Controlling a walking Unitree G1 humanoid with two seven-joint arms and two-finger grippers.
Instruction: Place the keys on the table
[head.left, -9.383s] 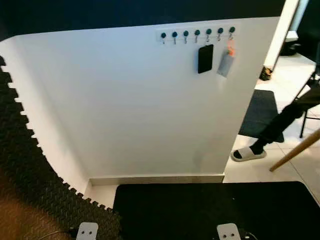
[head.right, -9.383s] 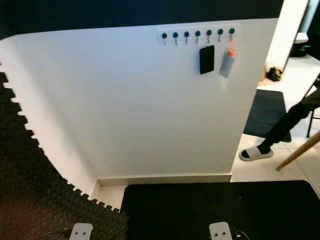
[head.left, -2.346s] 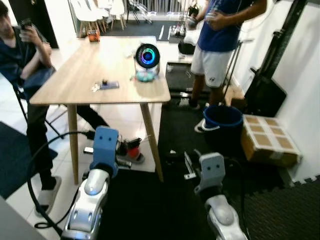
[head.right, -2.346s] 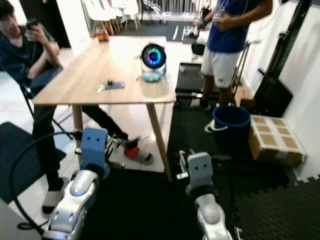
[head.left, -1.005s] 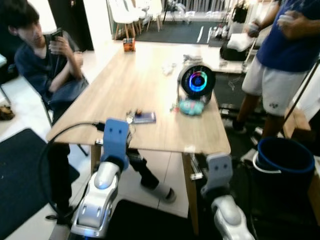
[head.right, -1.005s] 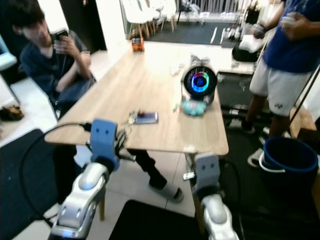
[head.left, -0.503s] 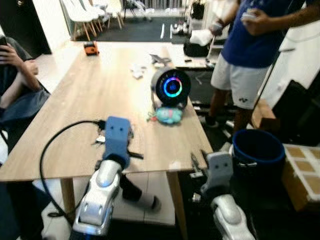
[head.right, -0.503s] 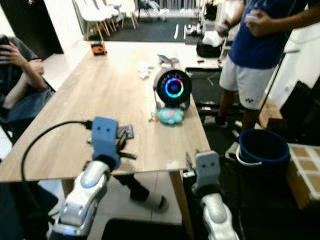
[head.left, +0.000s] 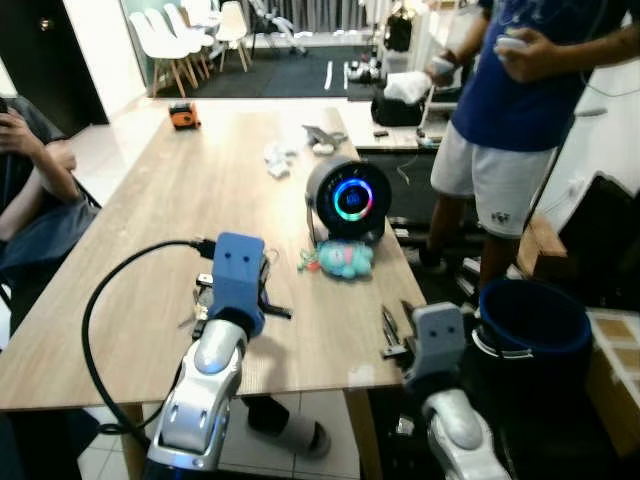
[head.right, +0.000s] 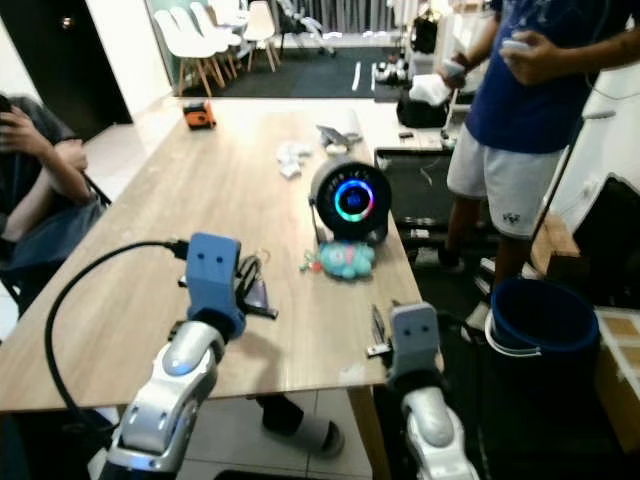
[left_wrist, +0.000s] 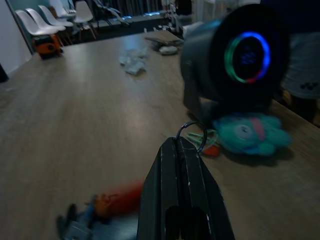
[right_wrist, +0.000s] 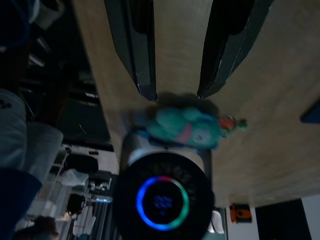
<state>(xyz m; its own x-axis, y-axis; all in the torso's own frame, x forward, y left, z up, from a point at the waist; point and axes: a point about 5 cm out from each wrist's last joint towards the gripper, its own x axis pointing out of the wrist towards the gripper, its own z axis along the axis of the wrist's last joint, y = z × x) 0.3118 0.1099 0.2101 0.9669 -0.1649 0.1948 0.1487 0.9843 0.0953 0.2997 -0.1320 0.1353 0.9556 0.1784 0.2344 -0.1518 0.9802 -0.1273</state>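
My left gripper (left_wrist: 175, 141) is shut on the keys, and their thin metal ring (left_wrist: 192, 134) sticks out at the fingertips. In the eye views this gripper (head.left: 265, 300) is over the near part of the wooden table (head.left: 180, 190), left of the plush toy. A blurred orange tag with keys (left_wrist: 107, 207) shows below the fingers, close to the tabletop; I cannot tell if it hangs from the ring. My right gripper (head.left: 390, 335) is open at the table's near right corner, holding nothing; its fingers (right_wrist: 142, 60) stand apart.
A round black speaker (head.left: 348, 198) with a glowing ring and a teal plush toy (head.left: 340, 258) stand right of my left gripper. An orange tape measure (head.left: 182, 117) lies far back. A person (head.left: 510, 100) stands at right beside a blue bucket (head.left: 530, 320); another person (head.left: 30, 180) sits at left.
The camera has come closer to the table and shifted. My left gripper, still shut on the keys, is now further over the tabletop. The right gripper is now open at the corner.
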